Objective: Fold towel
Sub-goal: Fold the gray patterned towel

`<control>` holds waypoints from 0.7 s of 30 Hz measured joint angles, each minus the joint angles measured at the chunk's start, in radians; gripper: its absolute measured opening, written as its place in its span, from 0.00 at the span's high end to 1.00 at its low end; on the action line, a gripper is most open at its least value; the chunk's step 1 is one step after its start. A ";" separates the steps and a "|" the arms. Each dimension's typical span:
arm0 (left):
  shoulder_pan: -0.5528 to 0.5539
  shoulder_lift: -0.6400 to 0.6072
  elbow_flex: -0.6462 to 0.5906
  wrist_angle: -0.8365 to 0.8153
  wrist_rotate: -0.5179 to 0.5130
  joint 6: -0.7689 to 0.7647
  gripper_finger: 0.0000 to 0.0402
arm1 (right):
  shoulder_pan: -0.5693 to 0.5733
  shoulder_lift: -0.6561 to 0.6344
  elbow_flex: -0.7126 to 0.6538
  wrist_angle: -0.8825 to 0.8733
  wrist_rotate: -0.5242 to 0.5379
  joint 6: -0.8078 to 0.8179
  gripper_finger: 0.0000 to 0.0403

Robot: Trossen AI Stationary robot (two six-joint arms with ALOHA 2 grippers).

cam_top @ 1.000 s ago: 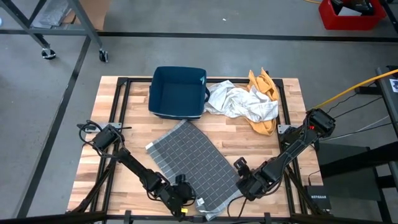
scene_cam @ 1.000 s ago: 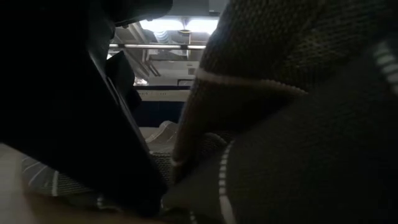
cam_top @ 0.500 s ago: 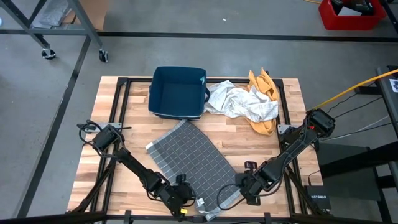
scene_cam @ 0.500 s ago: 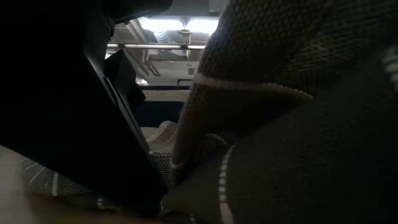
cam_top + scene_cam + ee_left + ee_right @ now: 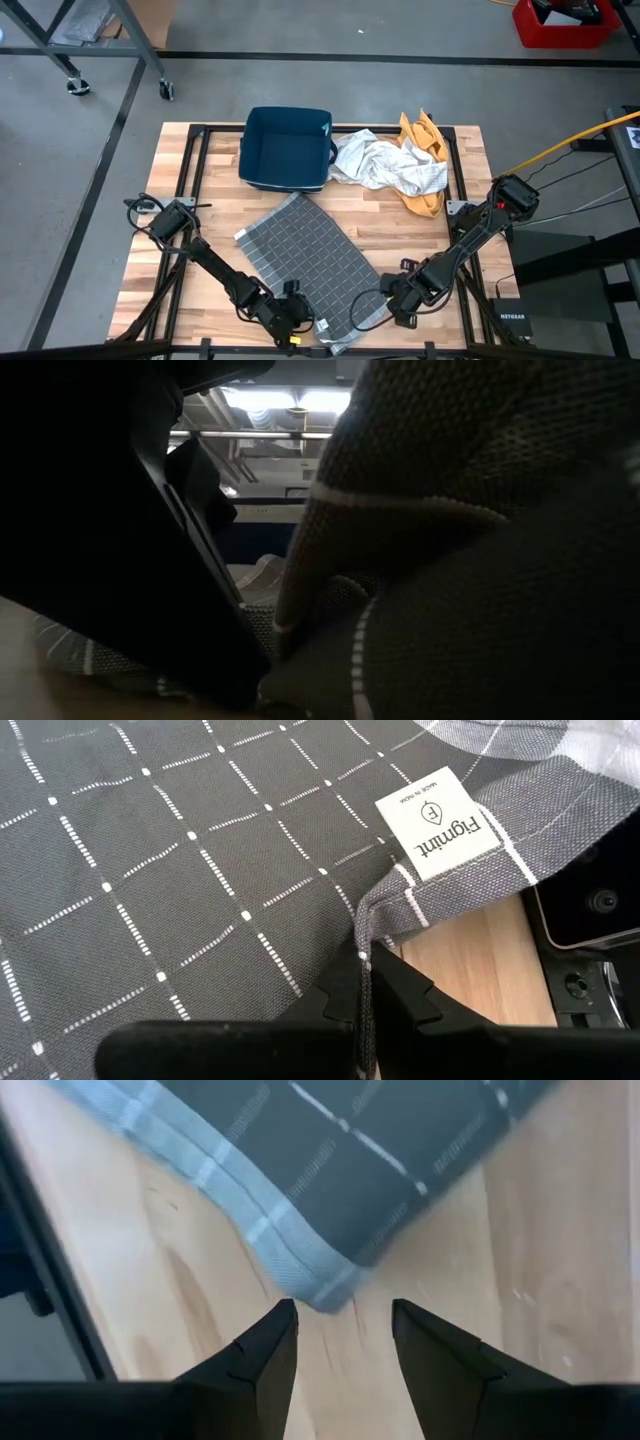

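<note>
At the near edge of the table, the left gripper [image 5: 290, 312] is clamped on the hem of the grey checked towel [image 5: 305, 258], just beside its white label [image 5: 440, 822]. The right gripper [image 5: 340, 1335] stands apart from the cloth with fingers spread, and the towel's other near corner [image 5: 330, 1292] lies just ahead of them, not held.

The step in hand seems to be taking both near corners. Next, the right gripper probably must reach this corner and pinch it.

Farther back stand a blue bin [image 5: 286, 148] and crumpled white and yellow cloths [image 5: 395, 165]. The low view is mostly blocked by dark fabric.
</note>
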 joint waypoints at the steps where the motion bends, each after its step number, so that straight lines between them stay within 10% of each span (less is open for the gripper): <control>1: 0.000 0.000 0.000 0.000 0.000 0.000 0.99 | 0.000 0.000 -0.003 0.008 0.005 0.008 0.58; 21: -0.001 0.000 0.000 0.009 -0.001 -0.006 0.99 | 0.000 0.093 -0.008 0.086 0.054 0.019 0.72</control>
